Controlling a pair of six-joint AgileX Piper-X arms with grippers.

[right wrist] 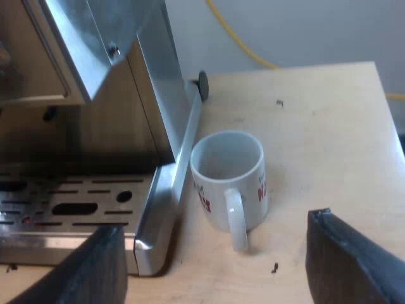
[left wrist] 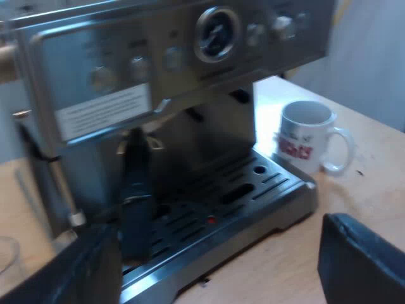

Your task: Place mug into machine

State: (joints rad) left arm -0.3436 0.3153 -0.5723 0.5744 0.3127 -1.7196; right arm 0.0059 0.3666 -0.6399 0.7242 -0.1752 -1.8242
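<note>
Black fingers of the right gripper (right wrist: 215, 256) stand wide apart with nothing between them, low over the pale wood counter (right wrist: 329, 133). Just beyond that gap stands the white mug (right wrist: 228, 171), upright on the counter, red print on its side, mouth up and empty. Its handle (right wrist: 236, 225) points toward the right gripper, so the jaws meet the handle first and the body behind it. The mug sits just beside the side edge of the drip tray (right wrist: 155, 209), near the tray's corner; whether the 2 touch, I cannot tell. To the left of the mug rises the espresso machine (right wrist: 95, 38).

The left gripper (left wrist: 213, 253) is likewise spread open and holds nothing. It faces the tray's front edge, with a dark handle (left wrist: 136, 190) jutting from the machine's front above the grille. From there the mug lies well apart, past the tray's far corner.

In my judgement the right arm is the nearer of the 2 and suits the pick. The mug's long axis is vertical, so a grasp across the body or rim, then a short sideways carry onto the slotted tray, seems the move. With the handle in the way, the wrist may need turning.
</note>
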